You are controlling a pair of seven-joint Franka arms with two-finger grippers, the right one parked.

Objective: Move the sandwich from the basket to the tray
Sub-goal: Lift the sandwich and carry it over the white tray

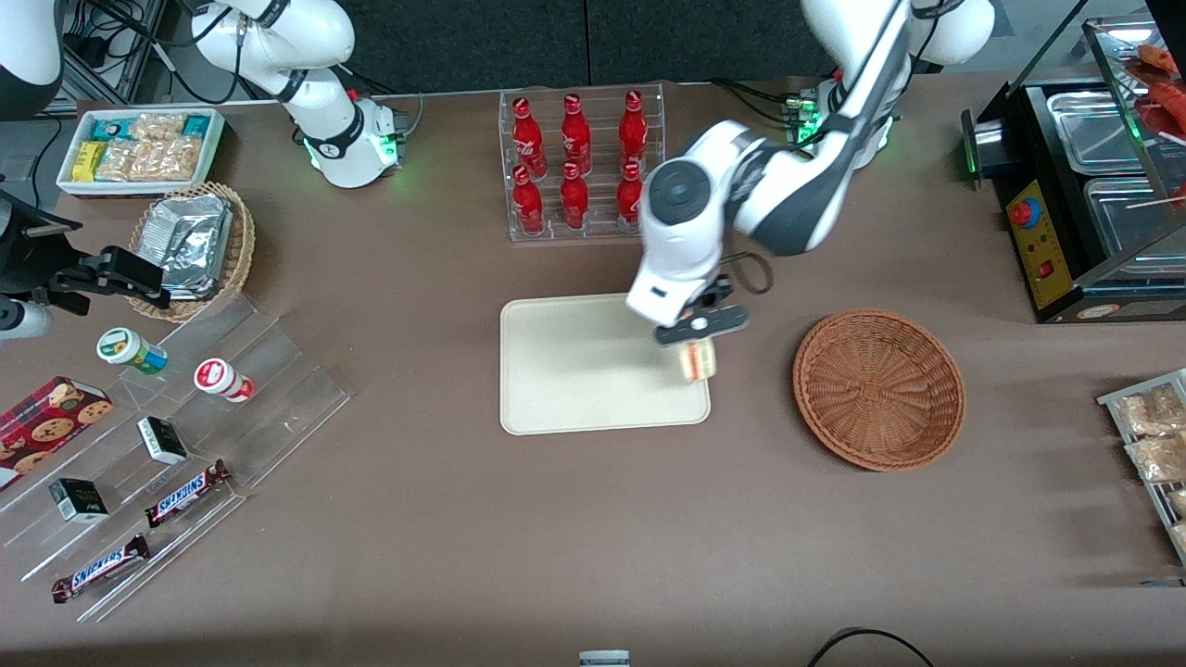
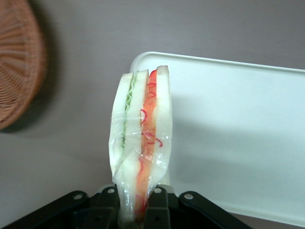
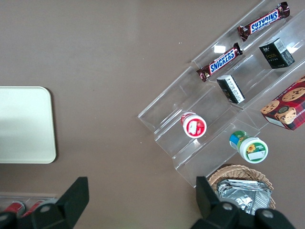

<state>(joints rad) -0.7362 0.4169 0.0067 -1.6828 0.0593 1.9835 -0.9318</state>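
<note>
Sandwich carried over the tray's edge, still to be lowered.

The gripper (image 1: pixel 701 345) is clenched on the sandwich (image 1: pixel 698 360), holding it on edge high above the tray (image 1: pixel 574 371) rim nearest the empty basket (image 1: pixel 878 389), presumably so it lands inside.

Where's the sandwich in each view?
Front: sandwich held by the gripper over the tray edge nearest the basket.
Left wrist: sandwich clamped in the gripper, tray beneath.
Right wrist: not in view.
Shared landmark: tray.
</note>
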